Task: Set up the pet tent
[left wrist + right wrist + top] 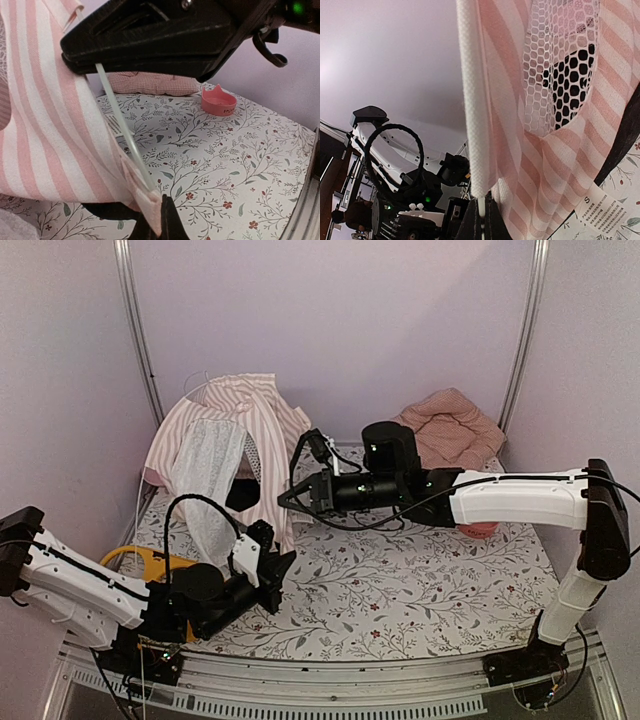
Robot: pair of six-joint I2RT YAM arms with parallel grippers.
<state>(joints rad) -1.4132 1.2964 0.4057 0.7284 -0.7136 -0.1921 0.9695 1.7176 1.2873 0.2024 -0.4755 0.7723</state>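
Note:
The pet tent [235, 425], pink-and-white striped with a white mesh curtain [210, 485], stands half raised at the back left of the table. My left gripper [161, 222] is shut on a bottom corner of the striped fabric [45, 125], where a thin pole [125, 142] runs into the hem. In the top view that left gripper [284, 566] sits low, just under the tent's front edge. My right gripper [284, 500] is higher up, shut on the same edge. My right gripper [481, 212] pinches the pole partway along, below a white sleeve [472, 100], beside the round mesh window [560, 65].
A pink checked cushion [450, 425] lies at the back right. A small pink bowl [218, 101] sits on the floral table cover [420, 590], mostly under the right arm. A yellow object [140, 560] lies near the left arm. White walls and metal uprights [135, 320] enclose the space.

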